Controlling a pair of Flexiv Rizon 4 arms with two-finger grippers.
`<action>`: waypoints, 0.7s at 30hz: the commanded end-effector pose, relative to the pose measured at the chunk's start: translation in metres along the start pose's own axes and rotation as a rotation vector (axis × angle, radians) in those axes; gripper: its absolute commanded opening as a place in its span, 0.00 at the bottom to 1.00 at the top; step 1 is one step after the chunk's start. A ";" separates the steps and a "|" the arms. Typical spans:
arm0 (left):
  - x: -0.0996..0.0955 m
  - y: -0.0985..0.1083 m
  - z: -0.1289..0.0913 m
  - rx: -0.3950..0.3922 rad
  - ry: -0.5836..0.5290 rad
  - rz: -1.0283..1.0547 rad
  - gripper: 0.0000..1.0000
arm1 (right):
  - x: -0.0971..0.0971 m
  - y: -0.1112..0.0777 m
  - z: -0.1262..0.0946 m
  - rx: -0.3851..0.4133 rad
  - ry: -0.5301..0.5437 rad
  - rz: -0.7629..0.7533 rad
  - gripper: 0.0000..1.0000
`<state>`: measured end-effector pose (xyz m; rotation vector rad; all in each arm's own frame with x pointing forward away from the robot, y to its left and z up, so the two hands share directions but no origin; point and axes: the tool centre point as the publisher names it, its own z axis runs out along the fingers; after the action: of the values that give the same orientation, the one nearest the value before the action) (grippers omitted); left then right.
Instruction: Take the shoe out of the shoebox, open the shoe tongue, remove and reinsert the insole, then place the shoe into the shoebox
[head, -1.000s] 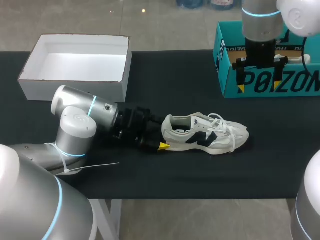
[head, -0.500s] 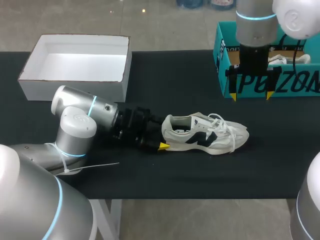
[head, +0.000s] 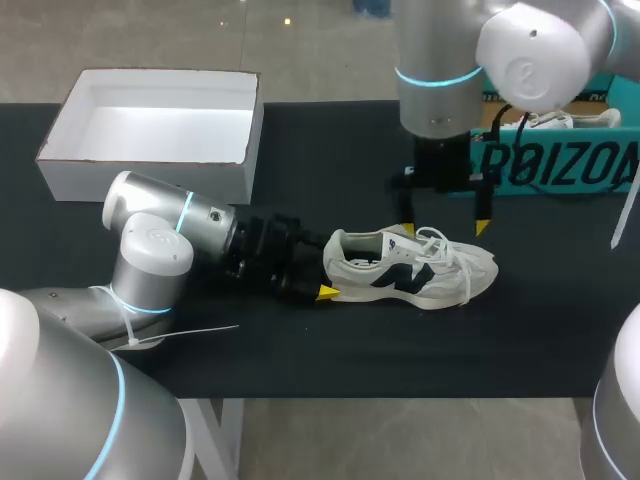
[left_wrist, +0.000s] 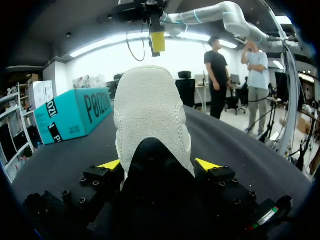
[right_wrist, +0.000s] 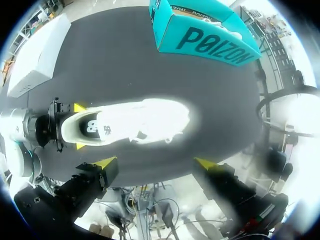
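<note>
A white sneaker (head: 410, 265) with a dark side logo lies upright on the black table, toe to the right. My left gripper (head: 332, 272) is shut on the sneaker's heel (left_wrist: 150, 115), one yellow fingertip (left_wrist: 110, 164) on each side of it. My right gripper (head: 444, 226) hangs open above the sneaker's laces and tongue, apart from them. In the right wrist view the sneaker (right_wrist: 135, 120) lies ahead of the open right gripper (right_wrist: 155, 163), with the left gripper (right_wrist: 80, 126) at its heel. The teal shoebox (head: 560, 165) stands at the back right.
An open white box (head: 150, 130) sits at the back left of the table. Another white shoe (head: 560, 120) shows inside the teal shoebox (right_wrist: 210, 32). Black tabletop (head: 330, 180) lies bare between the two boxes and in front of the sneaker.
My right arm has swung left and toward the front, from over the teal shoebox to above the sneaker, staying open. The left arm and the sneaker have not moved.
</note>
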<state>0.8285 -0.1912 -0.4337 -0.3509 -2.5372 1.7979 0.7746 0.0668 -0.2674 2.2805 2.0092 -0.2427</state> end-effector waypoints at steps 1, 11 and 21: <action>0.001 0.002 0.003 -0.002 0.001 0.000 0.00 | 0.034 0.000 0.003 0.010 -0.076 -0.001 1.00; 0.001 0.002 0.003 -0.002 0.001 0.000 0.00 | 0.065 -0.004 0.014 -0.005 -0.137 0.037 1.00; 0.001 0.002 0.003 -0.002 0.001 0.000 0.00 | 0.080 -0.001 0.032 -0.070 -0.169 0.084 1.00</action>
<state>0.8284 -0.1913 -0.4337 -0.3509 -2.5371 1.7979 0.7832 0.1311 -0.3064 2.2466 1.8388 -0.2994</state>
